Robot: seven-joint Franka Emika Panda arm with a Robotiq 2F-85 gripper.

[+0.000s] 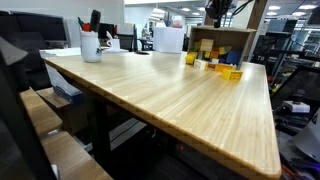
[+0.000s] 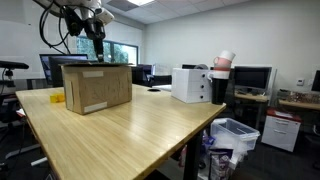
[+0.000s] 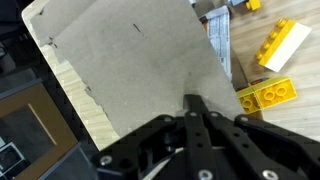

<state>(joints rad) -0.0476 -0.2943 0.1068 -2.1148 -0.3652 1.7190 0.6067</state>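
Cardboard box [image 2: 95, 88], markings illegible, beneath closed fingers [image 3: 190, 112].

In an exterior view, a long wooden table [image 2: 130, 130] is seen running from the near edge toward ten o'clock. A cardboard box [image 2: 97, 87] is set on its far end. The gripper [image 2: 99, 55] is held just above the box at twelve o'clock of it, pointed straight down with its jaws drawn together; whether the box is touched cannot be told. A yellow block [image 2: 58, 98] is laid against the box at nine o'clock. At three o'clock of the box a white case [image 2: 190, 85] is placed, with stacked cups [image 2: 224, 62] beyond it. Further toward three o'clock a monitor [image 2: 252, 78] is seen, and at five o'clock of the case a lined bin [image 2: 237, 135] is stood on the floor.
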